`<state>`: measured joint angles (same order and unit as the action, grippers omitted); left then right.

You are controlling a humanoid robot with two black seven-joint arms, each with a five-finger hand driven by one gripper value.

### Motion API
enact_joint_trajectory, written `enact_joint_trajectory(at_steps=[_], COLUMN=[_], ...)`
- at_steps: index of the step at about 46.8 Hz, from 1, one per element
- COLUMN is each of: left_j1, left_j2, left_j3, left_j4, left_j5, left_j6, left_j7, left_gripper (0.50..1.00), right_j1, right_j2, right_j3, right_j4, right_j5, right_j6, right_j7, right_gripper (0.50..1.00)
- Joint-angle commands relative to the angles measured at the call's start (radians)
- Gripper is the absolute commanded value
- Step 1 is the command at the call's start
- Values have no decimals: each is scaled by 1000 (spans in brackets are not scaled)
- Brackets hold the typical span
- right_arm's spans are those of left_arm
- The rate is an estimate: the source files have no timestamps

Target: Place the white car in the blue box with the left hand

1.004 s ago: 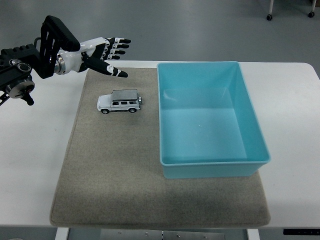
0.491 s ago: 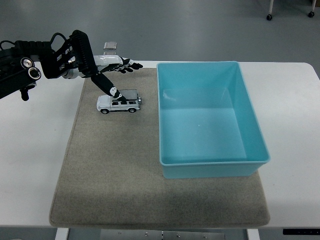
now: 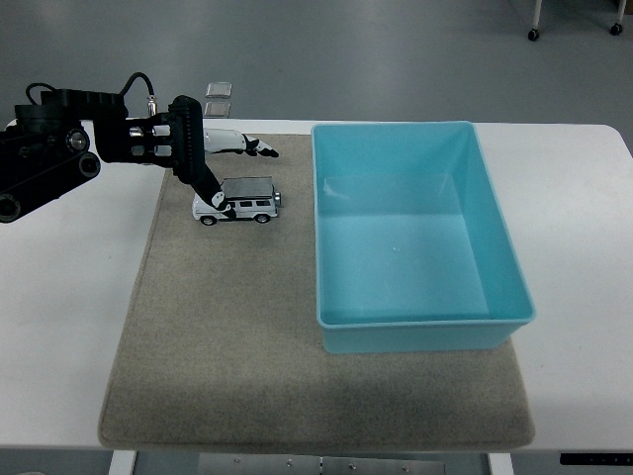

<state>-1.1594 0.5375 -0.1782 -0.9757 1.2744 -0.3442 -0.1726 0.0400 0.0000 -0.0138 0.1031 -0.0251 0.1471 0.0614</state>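
- Overhead, in the head view, a small white toy car with a grey roof and dark windows (image 3: 237, 205) is seen resting on its wheels on a flat grey-beige felt mat (image 3: 227, 336), in the mat's far left part, side-on with its length running left to right.
- The left hand (image 3: 220, 158), black and white with five jointed fingers, is brought in from the left edge on a black arm (image 3: 69, 158) and is held directly over and behind the car.
- Its thumb (image 3: 210, 191) is angled down to the car's left front, at or touching the body; contact cannot be confirmed.
- The other fingers (image 3: 252, 148) are stretched out beyond the car toward the mat's far edge, spread and not wrapped around anything, so the hand is read as open with the car not yet grasped.
- A rectangular light-blue plastic box (image 3: 420, 317) with upright walls is set on the right half of the mat; its left wall is separated from the car's right end by a narrow strip of bare mat.
- The box's right wall is placed near the mat's right edge, and its near wall is set back from the mat's near edge.
- A wide stretch of uncovered mat is left in front of the car, down to the near edge.
- The white table (image 3: 59, 327) is exposed on both sides of the mat.
- The right hand is not shown.
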Motion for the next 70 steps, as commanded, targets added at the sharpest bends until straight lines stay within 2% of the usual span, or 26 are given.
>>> enact_joint_trajectory(at_steps=[1, 13, 30, 34, 39, 70], left_j1=[1, 1, -2, -3, -9, -6], left_j2=[-8, -40, -57, -57, -57, -91], left_j3=[3, 2, 2, 2, 3, 5], left_j4=[2, 2, -2, -2, -1, -6], left_j5=[0, 0, 0, 0, 0, 161], left_j6=[11, 13, 31, 59, 76, 74], left_j7=[21, 125, 188, 202, 203, 211], left_gripper=[996, 994, 994, 994, 988, 981], right_j1=[0, 0, 0, 0, 0, 0], right_j2=[0, 0, 0, 0, 0, 0], right_j3=[0, 0, 0, 0, 0, 0], right_j4=[0, 0, 0, 1, 0, 0], right_j5=[-1, 1, 1, 1, 1, -1], right_j6=[0, 0, 0, 0, 0, 0], right_j7=[0, 0, 0, 0, 0, 0], right_gripper=[936, 936, 936, 936, 936, 936])
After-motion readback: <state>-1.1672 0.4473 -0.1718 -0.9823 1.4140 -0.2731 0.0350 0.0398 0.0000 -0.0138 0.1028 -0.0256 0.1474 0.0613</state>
